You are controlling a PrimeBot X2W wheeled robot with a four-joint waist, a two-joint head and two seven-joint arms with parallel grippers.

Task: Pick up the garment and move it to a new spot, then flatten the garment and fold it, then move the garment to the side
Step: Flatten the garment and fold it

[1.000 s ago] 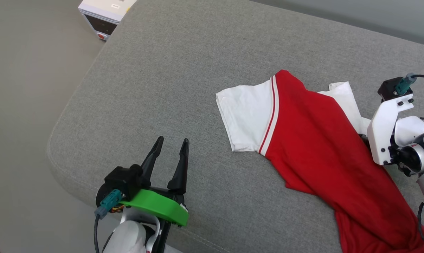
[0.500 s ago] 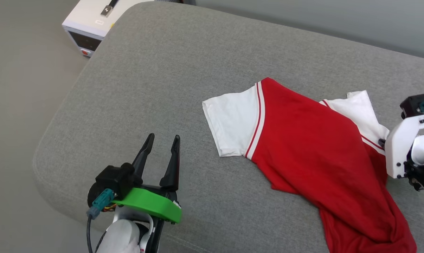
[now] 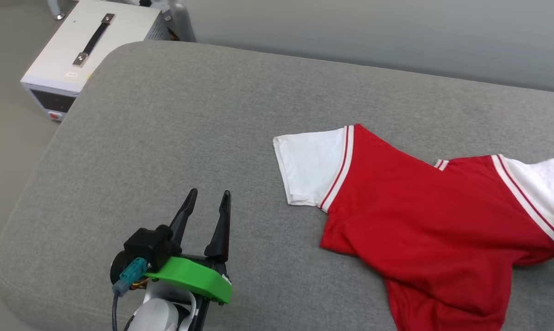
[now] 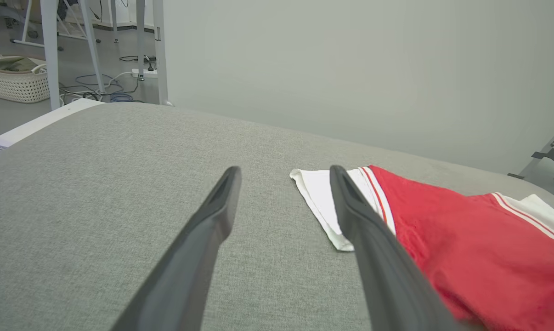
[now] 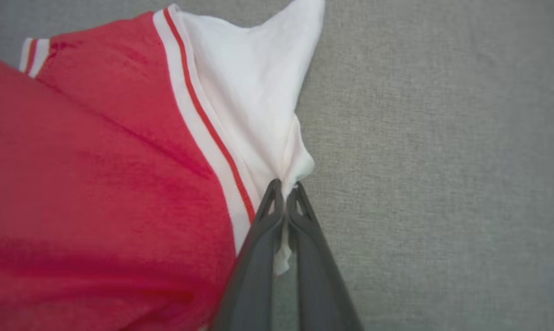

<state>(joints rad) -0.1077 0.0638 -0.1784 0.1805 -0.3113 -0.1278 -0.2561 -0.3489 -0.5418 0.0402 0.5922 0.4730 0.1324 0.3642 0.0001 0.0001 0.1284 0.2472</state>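
- Since the earlier frame, our right fingers (image 5: pixel 277 202) have pinched the garment's (image 3: pixel 424 230) white sleeve (image 5: pixel 258 92), spreading it across the grey cushion (image 3: pixel 189 115).
- Left fingers (image 3: pixel 223 216) stand open; we pull low, gently.

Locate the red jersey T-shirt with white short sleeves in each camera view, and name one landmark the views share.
Head view: the red jersey T-shirt lies right of centre, on the grey fabric cushion.
Left wrist view: lower right.
Right wrist view: left half, its white sleeve pinched in the shut right end effector.
Shared landmark: that sleeve's red-and-white striped seam.
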